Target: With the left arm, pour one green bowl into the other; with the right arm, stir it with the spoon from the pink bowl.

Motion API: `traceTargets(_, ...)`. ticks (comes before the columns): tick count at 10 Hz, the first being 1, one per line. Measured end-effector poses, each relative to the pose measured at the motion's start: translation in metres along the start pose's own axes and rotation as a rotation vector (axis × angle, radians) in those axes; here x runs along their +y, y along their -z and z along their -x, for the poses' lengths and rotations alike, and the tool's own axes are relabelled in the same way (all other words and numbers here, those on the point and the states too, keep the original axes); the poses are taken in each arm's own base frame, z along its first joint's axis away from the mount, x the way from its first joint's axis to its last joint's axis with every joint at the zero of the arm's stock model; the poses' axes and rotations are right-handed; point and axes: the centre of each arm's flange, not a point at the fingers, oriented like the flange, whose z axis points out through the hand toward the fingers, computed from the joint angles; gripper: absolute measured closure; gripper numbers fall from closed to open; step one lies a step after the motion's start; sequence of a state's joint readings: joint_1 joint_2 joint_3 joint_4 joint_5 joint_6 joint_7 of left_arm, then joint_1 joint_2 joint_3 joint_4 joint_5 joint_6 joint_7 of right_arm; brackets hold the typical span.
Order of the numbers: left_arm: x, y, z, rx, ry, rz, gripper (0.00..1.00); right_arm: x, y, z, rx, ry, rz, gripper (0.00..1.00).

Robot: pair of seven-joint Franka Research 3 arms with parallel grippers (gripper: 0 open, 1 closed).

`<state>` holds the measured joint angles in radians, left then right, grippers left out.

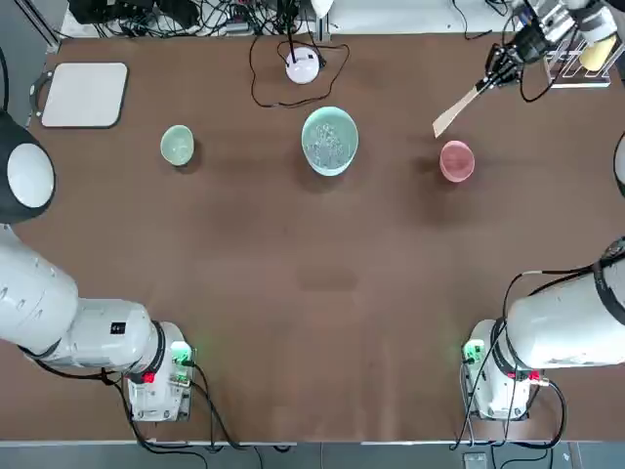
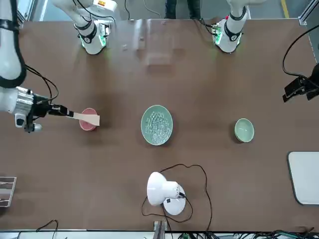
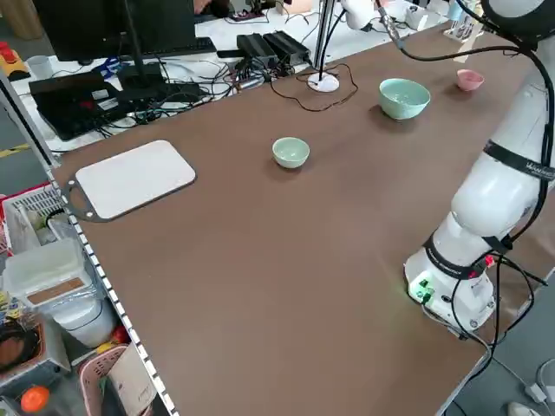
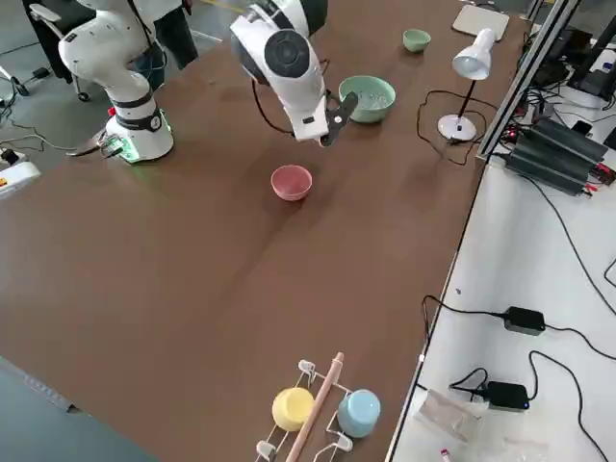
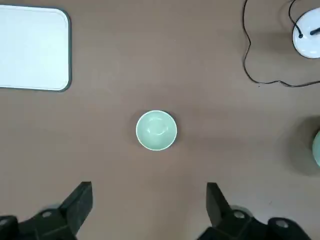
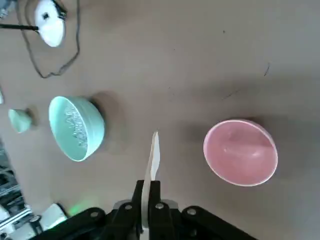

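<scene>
Two green bowls sit upright on the table: the large bowl (image 1: 330,141) holds clear bits, the small bowl (image 1: 178,145) stands off to its left. And the spoon (image 6: 151,172)? Pinched in the right gripper (image 6: 147,200), held near the pink bowl (image 6: 240,152), outside it! Over on the left side, the left gripper (image 5: 150,210) hangs above the table, its fingers spread wide, nothing between them.

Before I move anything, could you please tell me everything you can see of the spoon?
The spoon is pale beige and wood-like, with a flat, widening blade and a straight handle. The right gripper is shut on it, holding it off the table, blade outward, near the pink bowl but outside it.
</scene>
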<state>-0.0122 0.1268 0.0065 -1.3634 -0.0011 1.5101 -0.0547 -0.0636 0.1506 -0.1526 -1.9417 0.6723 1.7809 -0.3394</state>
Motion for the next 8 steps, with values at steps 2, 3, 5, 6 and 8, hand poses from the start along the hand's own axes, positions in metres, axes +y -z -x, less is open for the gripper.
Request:
traceTargets(2,0.0,0.0,0.0,0.0,0.0,0.0,0.0,0.031,0.012,0.006,0.032,0.012,-0.056,0.94)
traceTargets(3,0.0,0.0,0.0,0.0,0.0,0.0,0.0,0.043,0.017,0.009,0.04,0.031,-0.073,0.94)
traceTargets(5,-0.006,0.0,0.0,0.0,0.01,0.0,0.0,0.073,0.01,0.014,0.054,0.069,-0.131,0.94)
traceTargets(6,-0.02,0.0,-0.001,0.0,0.034,0.0,0.0,0.096,0.002,0.017,0.062,0.083,-0.165,0.94)
traceTargets(8,-0.04,0.0,-0.001,0.0,0.052,0.012,0.0,0.13,-0.014,0.023,0.066,0.13,-0.21,0.94)
